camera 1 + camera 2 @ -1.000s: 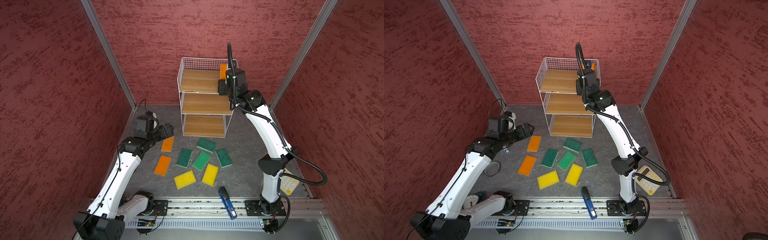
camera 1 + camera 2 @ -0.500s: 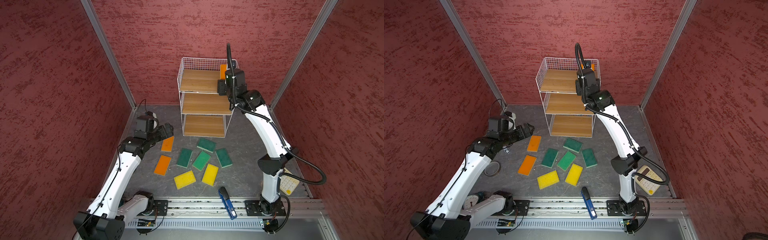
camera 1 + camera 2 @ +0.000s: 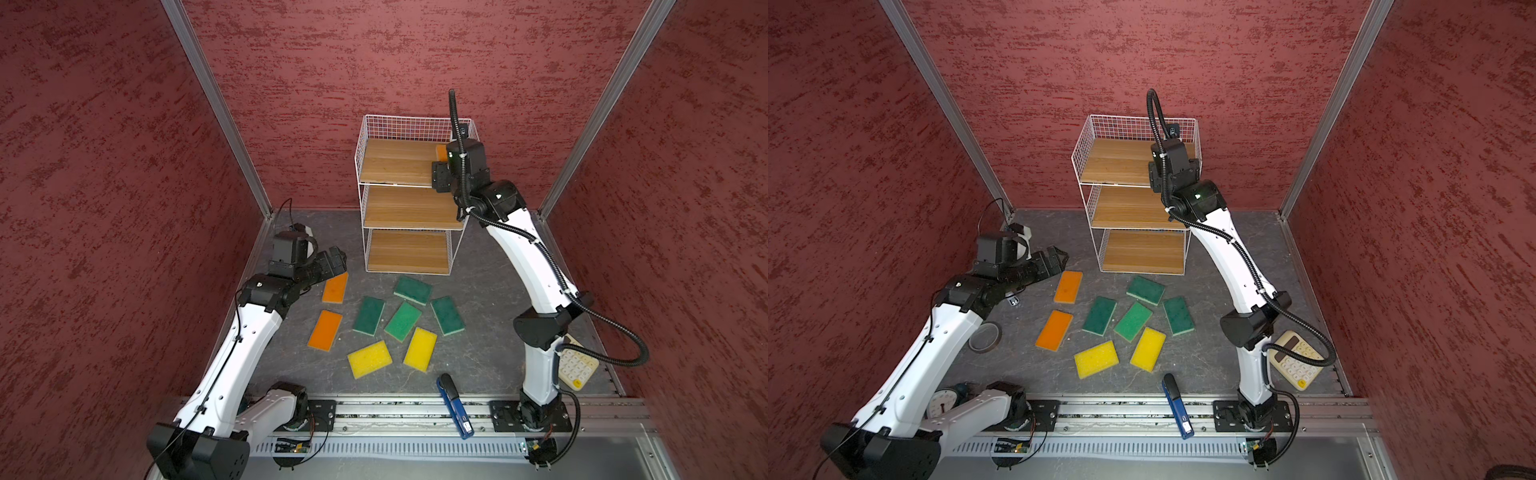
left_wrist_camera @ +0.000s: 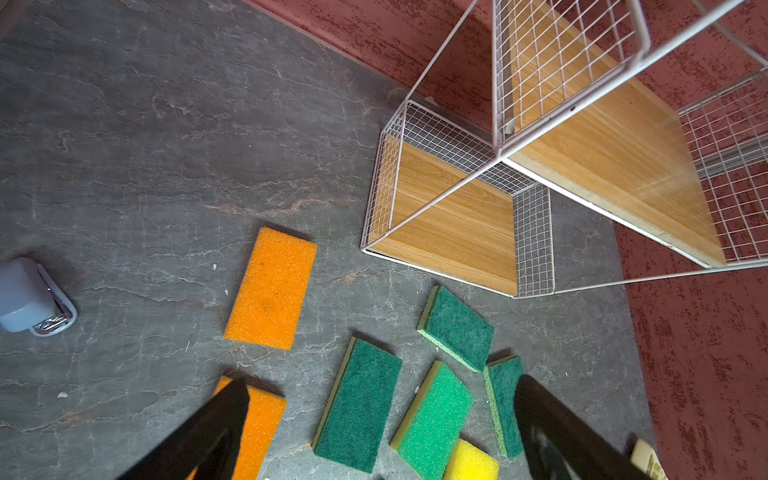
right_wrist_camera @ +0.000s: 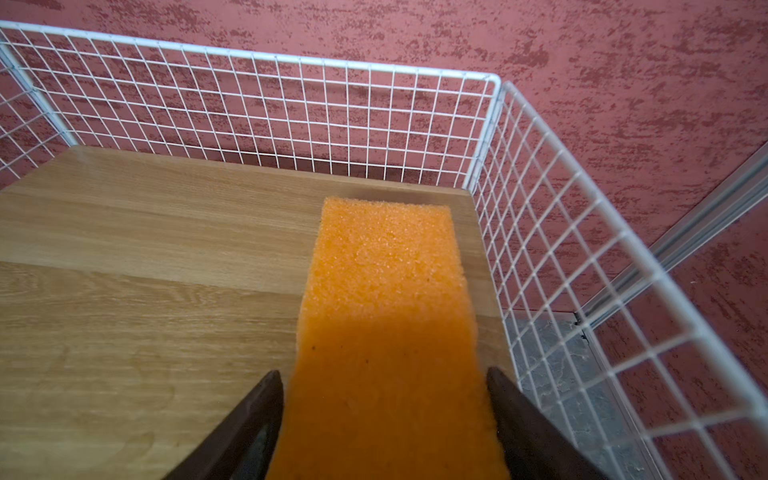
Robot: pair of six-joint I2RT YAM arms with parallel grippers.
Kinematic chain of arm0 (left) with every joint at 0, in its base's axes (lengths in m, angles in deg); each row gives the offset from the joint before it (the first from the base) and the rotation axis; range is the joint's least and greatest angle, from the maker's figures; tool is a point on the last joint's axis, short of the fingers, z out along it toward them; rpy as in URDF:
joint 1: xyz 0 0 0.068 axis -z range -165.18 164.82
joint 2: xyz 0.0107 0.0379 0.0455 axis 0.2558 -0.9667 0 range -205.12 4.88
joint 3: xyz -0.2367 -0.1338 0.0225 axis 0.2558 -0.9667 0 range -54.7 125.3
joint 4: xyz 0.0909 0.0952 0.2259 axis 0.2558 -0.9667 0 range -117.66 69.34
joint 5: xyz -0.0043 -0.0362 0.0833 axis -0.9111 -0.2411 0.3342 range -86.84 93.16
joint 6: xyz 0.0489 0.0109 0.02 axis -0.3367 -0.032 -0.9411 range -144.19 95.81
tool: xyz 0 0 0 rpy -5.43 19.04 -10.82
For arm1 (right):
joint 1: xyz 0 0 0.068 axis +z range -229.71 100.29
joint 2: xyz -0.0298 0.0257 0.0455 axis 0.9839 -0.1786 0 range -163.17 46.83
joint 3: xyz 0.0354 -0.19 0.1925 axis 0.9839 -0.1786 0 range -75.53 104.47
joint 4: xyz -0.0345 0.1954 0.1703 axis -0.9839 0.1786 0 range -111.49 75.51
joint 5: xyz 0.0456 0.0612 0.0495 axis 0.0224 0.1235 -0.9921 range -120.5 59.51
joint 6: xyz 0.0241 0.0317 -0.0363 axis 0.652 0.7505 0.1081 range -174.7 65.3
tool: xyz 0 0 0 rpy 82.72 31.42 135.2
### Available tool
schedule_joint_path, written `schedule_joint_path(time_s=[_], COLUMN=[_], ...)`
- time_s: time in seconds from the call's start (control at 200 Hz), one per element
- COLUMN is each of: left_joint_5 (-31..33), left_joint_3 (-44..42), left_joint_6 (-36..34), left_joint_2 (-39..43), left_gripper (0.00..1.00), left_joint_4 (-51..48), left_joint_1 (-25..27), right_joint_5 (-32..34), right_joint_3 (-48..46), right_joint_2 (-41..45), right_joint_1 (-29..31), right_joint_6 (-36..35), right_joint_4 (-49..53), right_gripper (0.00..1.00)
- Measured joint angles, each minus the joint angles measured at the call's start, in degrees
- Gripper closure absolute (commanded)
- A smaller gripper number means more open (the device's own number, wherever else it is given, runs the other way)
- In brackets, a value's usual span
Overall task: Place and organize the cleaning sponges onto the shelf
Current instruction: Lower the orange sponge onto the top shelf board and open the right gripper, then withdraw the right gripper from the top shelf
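The shelf (image 3: 399, 166) stands at the back wall, a white wire rack with wooden boards (image 5: 145, 291). One orange sponge (image 5: 386, 291) lies flat on its top board by the right-hand wire side. My right gripper (image 5: 382, 372) is open, a finger at each long edge of that sponge. On the floor in front lie two orange sponges (image 3: 335, 287) (image 3: 325, 330), several green ones (image 3: 369, 315) and two yellow ones (image 3: 370, 358) (image 3: 420, 349). My left gripper (image 4: 382, 383) hangs open above the floor sponges, left of the shelf, holding nothing.
A blue stapler-like tool (image 3: 455, 411) lies by the front rail. There is a calculator (image 3: 577, 368) at the right arm's base. A tape roll (image 3: 985, 337) and a dial gauge (image 3: 944, 405) lie near the left arm. A small grey-blue object (image 4: 29, 297) is on the floor.
The right gripper's jaws have spread wider around the orange sponge on the top board. The left arm has stayed where it was.
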Motion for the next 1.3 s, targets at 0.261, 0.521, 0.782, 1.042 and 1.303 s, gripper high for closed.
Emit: schedule_joint_path(time_s=[0.261,0.521,0.782,1.042,1.303], left_joint_5=[0.24,0.26,0.2,-0.09,-1.31], left_joint_3=[0.0,-0.02,-0.15,-0.24,-0.24], left_joint_6=[0.0,-0.04,-0.04,-0.13,-1.2], left_joint_2=[0.17,1.86,3.41,6.1,6.69], left_gripper=[0.0,0.0,0.0,0.0,0.01], left_joint_4=[-0.87,-1.99,-2.86,-4.5,-8.35], left_joint_1=[-0.26,-0.33,-0.55,-0.59,-0.59], right_joint_5=[-0.31,-1.31,-1.31,0.2,-0.15], right_joint_3=[0.0,0.0,0.0,0.0,0.0], right_joint_2=[0.07,1.2,3.63,5.6,7.23], right_joint_1=[0.11,0.35,1.07,2.64,4.57], right_joint_6=[0.98,3.13,5.31,6.32,6.47], right_joint_4=[0.28,1.88,3.5,5.97,9.16], right_gripper=[0.16,0.14,0.14,0.13,0.08])
